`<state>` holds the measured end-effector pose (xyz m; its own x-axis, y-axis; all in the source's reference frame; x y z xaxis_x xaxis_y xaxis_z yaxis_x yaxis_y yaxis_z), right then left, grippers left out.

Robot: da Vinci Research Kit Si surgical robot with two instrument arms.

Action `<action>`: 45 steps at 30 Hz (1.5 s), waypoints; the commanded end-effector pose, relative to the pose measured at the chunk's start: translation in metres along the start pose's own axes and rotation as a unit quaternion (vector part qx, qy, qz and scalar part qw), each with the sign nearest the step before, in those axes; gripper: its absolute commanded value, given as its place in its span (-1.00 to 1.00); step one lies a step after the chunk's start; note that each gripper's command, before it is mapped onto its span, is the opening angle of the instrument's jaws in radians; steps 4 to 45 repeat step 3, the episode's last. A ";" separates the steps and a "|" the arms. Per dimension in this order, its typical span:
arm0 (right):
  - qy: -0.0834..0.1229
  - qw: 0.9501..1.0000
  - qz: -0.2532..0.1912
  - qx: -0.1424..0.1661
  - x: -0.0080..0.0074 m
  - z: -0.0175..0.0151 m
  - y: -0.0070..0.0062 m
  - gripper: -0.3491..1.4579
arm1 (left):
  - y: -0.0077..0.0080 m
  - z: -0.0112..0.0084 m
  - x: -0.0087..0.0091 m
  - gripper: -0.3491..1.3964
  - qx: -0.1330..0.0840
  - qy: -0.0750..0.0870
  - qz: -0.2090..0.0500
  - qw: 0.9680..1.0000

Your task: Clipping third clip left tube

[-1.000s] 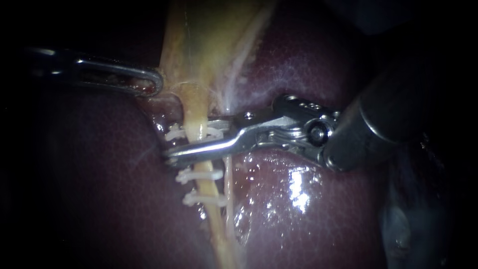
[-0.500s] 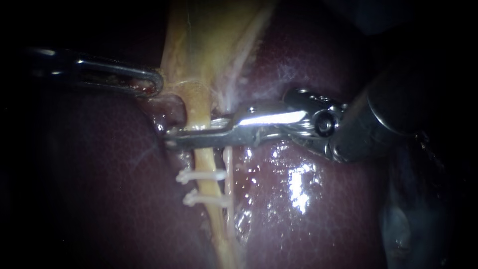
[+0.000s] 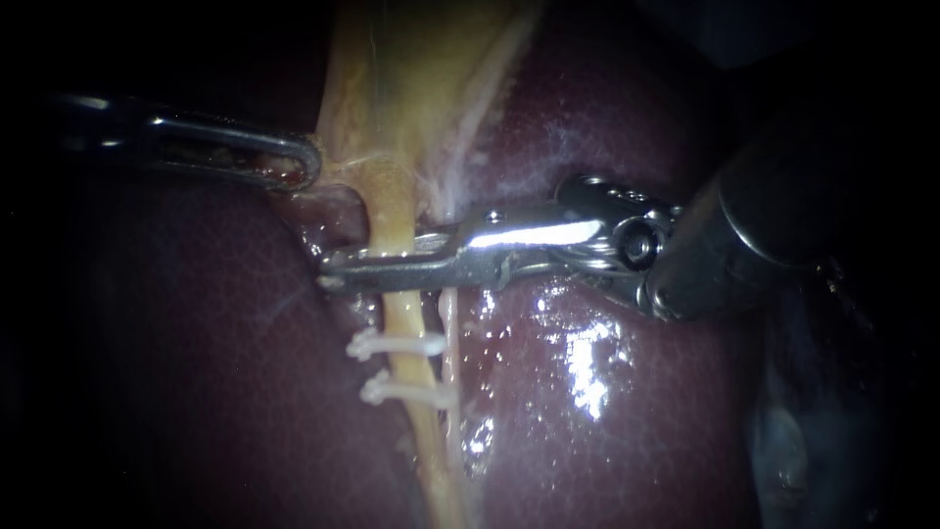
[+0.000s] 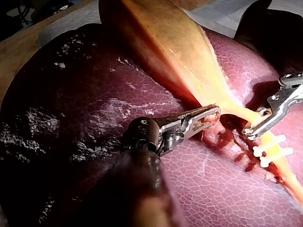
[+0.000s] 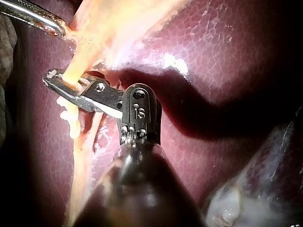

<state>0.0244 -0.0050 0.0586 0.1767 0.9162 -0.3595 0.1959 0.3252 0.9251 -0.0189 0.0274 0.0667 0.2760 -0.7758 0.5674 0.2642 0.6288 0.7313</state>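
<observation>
Endoscope view. Shows right instrument (image 3: 387, 269), jaws clenched across left tube (image 3: 392, 211) near middle of liver (image 3: 607, 411), just above two white clips (image 3: 397, 345), probably seating the third. Shows left instrument (image 3: 294, 162) gripping gallbladder (image 3: 411, 78) at its lower edge, apparently holding the tube taut for clipping. No containers anywhere.

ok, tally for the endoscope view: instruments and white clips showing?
Instruments: 2 (left instrument on the gallbladder, right instrument on the tube)
White clips in plain sight: 2 (upper clip, lower clip)
Total: 4
Anything within the right instrument's jaws is hidden.
</observation>
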 end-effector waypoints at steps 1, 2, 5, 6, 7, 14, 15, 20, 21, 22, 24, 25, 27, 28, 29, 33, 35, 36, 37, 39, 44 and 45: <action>0.000 1.000 0.000 0.000 0.0000 0.0000 0.0000 -1.00 | 0.0000 0.0000 0.0000 -1.00 0.000 0.000 0.000 1.000; 0.000 1.000 0.000 0.000 0.0000 0.0000 0.0000 -1.00 | 0.0000 0.0000 0.0000 -1.00 0.000 0.000 0.000 1.000; 0.000 1.000 0.003 0.000 0.0000 0.0000 0.0000 -1.00 | 0.0000 0.0000 0.0000 -1.00 0.000 0.000 0.000 1.000; 0.000 1.000 0.003 0.000 0.0000 0.0000 0.0000 -1.00 | 0.0000 0.0000 0.0000 -1.00 0.000 0.000 0.000 1.000; 0.000 1.000 0.003 0.000 0.0000 0.0000 0.0000 -1.00 | 0.0000 0.0000 0.0000 -1.00 0.000 0.000 0.000 1.000; 0.000 1.000 0.003 0.000 0.0000 0.0000 0.0000 -1.00 | 0.0000 0.0000 0.0000 -1.00 0.000 0.000 0.000 1.000; 0.000 1.000 0.003 0.000 0.0000 0.0000 0.0000 -1.00 | 0.0000 0.0000 0.0000 -1.00 0.000 0.000 0.000 1.000; 0.000 1.000 0.003 0.000 0.0000 0.0000 0.0000 -1.00 | 0.0000 0.0000 0.0000 -1.00 0.000 0.000 0.000 1.000; 0.000 1.000 0.003 0.000 0.0000 0.0000 0.0000 -1.00 | 0.0000 0.0000 0.0000 -1.00 0.000 0.000 0.000 1.000; 0.000 1.000 0.003 0.000 0.0000 0.0000 0.0000 -1.00 | 0.0000 0.0000 0.0000 -1.00 0.000 0.000 0.000 1.000; 0.000 1.000 0.003 0.000 0.0000 0.0000 0.0000 -1.00 | 0.0000 0.0000 0.0000 -1.00 0.000 0.000 0.000 1.000; 0.000 1.000 0.003 0.000 0.0000 0.0000 0.0000 -1.00 | 0.0000 0.0000 0.0000 -1.00 0.000 0.000 0.000 1.000; 0.000 1.000 0.003 0.000 0.0000 0.0000 0.0000 -1.00 | 0.0000 0.0000 0.0000 -1.00 0.000 0.000 0.000 1.000; 0.000 1.000 0.003 0.000 0.0000 0.0000 0.0000 -1.00 | 0.0000 0.0000 0.0000 -1.00 0.000 0.000 0.000 1.000; 0.000 1.000 0.003 0.000 0.0000 0.0000 0.0000 -1.00 | 0.0000 0.0000 0.0000 -1.00 0.000 0.000 0.000 1.000; 0.000 1.000 0.003 0.000 0.0000 0.0000 0.0000 -1.00 | 0.0000 0.0000 0.0000 -1.00 0.000 0.000 0.000 1.000; 0.000 1.000 0.003 0.000 0.0000 0.0000 0.0000 -1.00 | 0.0000 0.0000 0.0000 -1.00 0.000 0.000 0.000 1.000; 0.000 1.000 0.003 0.000 0.0000 0.0000 0.0000 -1.00 | 0.0000 0.0000 0.0000 -1.00 0.000 0.000 0.000 1.000; 0.000 1.000 0.003 0.000 0.0000 0.0000 0.0000 -1.00 | 0.0000 0.0000 0.0000 -1.00 0.000 0.000 0.000 1.000; 0.000 1.000 0.003 0.000 0.0000 0.0000 0.0000 -1.00 | 0.0000 0.0000 0.0000 -1.00 0.000 0.000 0.000 1.000; 0.000 1.000 0.003 0.000 0.0000 0.0000 0.0000 -1.00 | 0.0000 0.0000 0.0000 -1.00 0.000 0.000 0.000 1.000; 0.000 1.000 0.003 0.000 0.0000 0.0000 0.0000 -1.00 | 0.0000 0.0000 0.0000 -1.00 0.000 0.000 0.000 1.000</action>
